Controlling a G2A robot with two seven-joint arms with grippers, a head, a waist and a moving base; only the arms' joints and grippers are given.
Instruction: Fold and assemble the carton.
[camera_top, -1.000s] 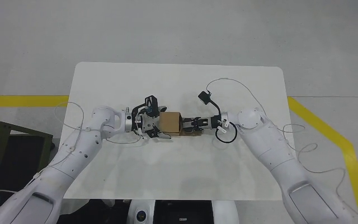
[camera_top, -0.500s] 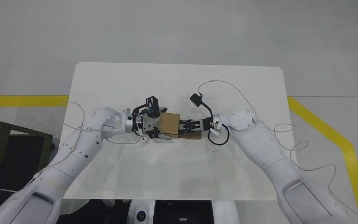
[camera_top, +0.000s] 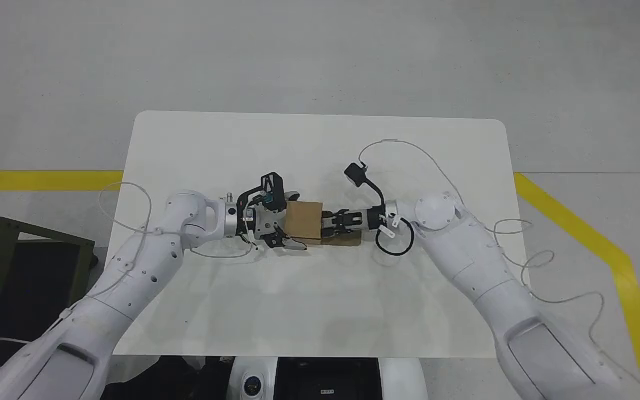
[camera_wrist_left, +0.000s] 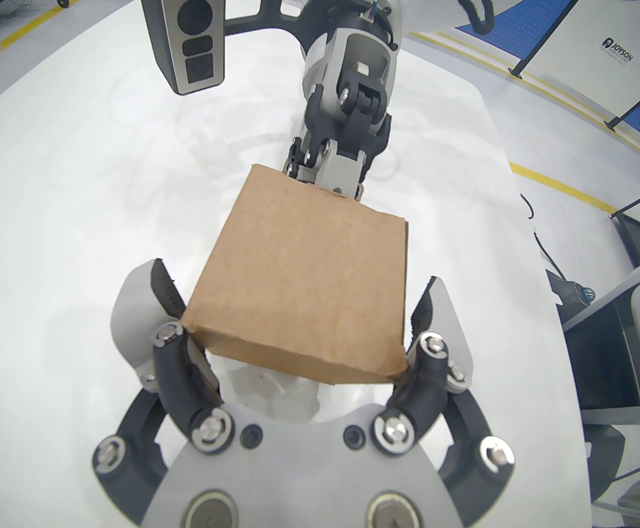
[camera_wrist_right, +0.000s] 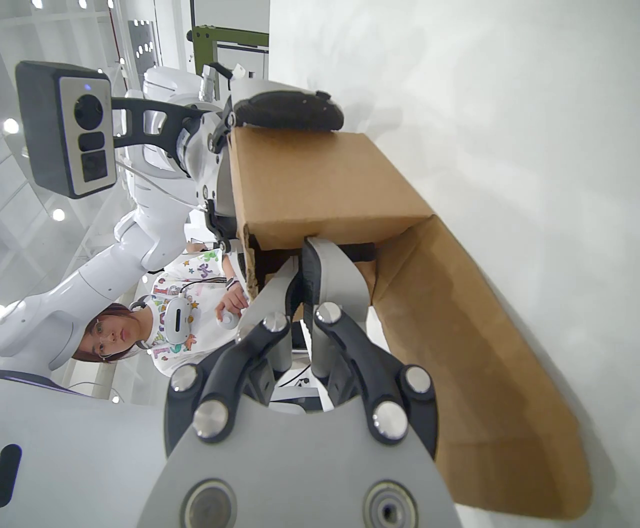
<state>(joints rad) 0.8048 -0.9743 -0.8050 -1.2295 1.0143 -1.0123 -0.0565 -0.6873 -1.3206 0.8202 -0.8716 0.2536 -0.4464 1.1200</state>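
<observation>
1. At the middle of the white table (camera_top: 200, 140) sits the brown carton (camera_top: 305, 221), held between the two arms. In the left wrist view the carton (camera_wrist_left: 305, 280) shows one flat, closed panel facing up.
2. In the right wrist view the carton (camera_wrist_right: 320, 190) has its end toward that arm open, and one long flap (camera_wrist_right: 475, 375) folds out and sticks out in the air above the table. From above, the flap (camera_top: 347, 240) shows just beside the carton on the right arm's side.
3. The left gripper (camera_wrist_left: 295, 320) has the carton's other end between its wide-open fingers, one dark finger pad (camera_wrist_left: 167, 295) at each side edge. In the top view the left gripper (camera_top: 278, 225) touches the carton.
4. The right gripper (camera_wrist_right: 300, 280) has its fingers drawn close together, with their tips at the carton's open mouth under the upper panel. Whether they nip any cardboard cannot be told. From above, the right gripper (camera_top: 335, 222) meets the carton's open end.
5. A thin cable (camera_top: 420, 148) loops across the table behind the right arm.
6. Yellow tape (camera_top: 50, 180) runs along the grey floor beyond the table's edges.
</observation>
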